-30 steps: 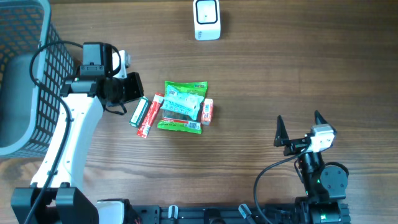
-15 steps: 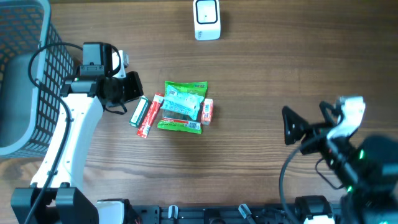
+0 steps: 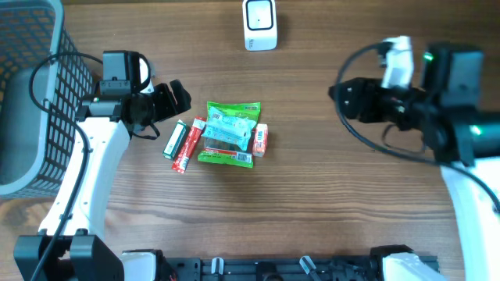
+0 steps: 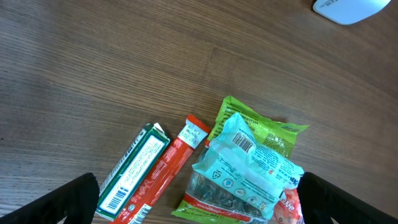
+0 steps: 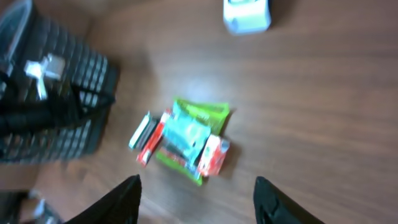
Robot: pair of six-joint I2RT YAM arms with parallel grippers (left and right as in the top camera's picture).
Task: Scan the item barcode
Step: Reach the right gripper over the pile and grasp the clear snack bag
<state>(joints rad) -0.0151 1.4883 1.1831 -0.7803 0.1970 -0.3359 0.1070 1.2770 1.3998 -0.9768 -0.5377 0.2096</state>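
Observation:
A small pile of packets lies mid-table. A teal packet with a barcode rests on a green packet, and a red packet lies at its right. Left of them lie a green-and-white box and a red stick pack. The white scanner stands at the back. My left gripper hovers open just left of the pile, holding nothing; its fingers frame the packets. My right gripper is open and empty in the air to the right of the pile.
A grey plastic basket fills the left edge, beside my left arm. The right wrist view is blurred but shows the pile, the scanner and the basket. Bare wood lies between the pile and the scanner.
My left gripper has gone from shut to wide open in the same spot. The right arm has swung up from the front right to the right of the pile, its jaws somewhat narrower.

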